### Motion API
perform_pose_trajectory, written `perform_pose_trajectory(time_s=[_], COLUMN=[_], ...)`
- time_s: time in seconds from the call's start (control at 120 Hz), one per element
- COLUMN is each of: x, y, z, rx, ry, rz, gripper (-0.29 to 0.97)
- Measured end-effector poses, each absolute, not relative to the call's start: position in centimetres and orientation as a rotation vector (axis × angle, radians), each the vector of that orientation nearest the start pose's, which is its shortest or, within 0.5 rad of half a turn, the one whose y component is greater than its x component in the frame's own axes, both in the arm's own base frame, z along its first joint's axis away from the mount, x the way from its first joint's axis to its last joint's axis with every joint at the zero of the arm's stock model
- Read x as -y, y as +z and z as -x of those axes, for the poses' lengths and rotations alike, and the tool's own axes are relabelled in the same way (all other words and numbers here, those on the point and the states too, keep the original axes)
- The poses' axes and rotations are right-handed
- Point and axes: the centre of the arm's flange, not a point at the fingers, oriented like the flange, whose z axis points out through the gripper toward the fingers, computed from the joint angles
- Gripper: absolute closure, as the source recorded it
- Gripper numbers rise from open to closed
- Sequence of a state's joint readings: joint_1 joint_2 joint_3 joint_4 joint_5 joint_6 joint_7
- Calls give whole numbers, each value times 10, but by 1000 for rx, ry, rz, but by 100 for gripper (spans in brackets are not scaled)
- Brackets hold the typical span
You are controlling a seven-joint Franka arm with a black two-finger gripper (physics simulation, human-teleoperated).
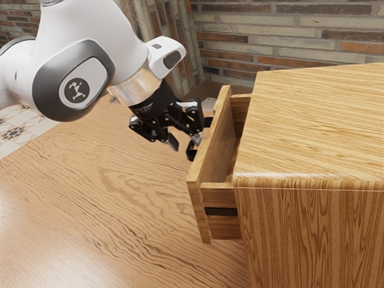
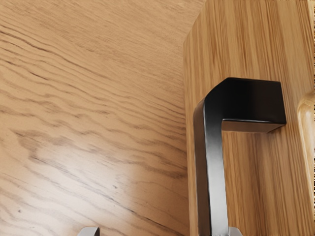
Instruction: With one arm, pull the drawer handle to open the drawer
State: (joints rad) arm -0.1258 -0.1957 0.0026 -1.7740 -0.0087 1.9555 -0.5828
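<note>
The wooden drawer stands pulled partway out of the cabinet, toward the exterior view's left. My black gripper is at the outer face of the drawer front, fingers spread apart and open. In the wrist view the black metal handle runs along the drawer front, bends in to its mount, and passes down between my fingertips. It lies close to one finger and well apart from the other. In the exterior view the drawer front hides most of the handle.
The cabinet stands on a broad wood-grain tabletop that stretches toward the exterior view's left and front. A brick wall runs behind. My white arm comes in from the upper left.
</note>
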Motion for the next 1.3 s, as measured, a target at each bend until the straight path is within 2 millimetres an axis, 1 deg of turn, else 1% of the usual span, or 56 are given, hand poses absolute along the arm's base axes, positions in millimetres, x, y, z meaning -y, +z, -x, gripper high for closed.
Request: perform_pose_trajectory(time_s=[0.158,0.392,0.525,0.692,1.067,1.3], x=[64,52,49,39,27,20], y=[673,671,671,670,669,669], z=[-517,-516,-514,-514,-502,-499], rx=[742,778,788,816,847,860], ry=[-577,-574,-573,-574,-572,-576], rz=[3142,3127,3120,3106,3085,3070], gripper=[43,43,43,43,43,43])
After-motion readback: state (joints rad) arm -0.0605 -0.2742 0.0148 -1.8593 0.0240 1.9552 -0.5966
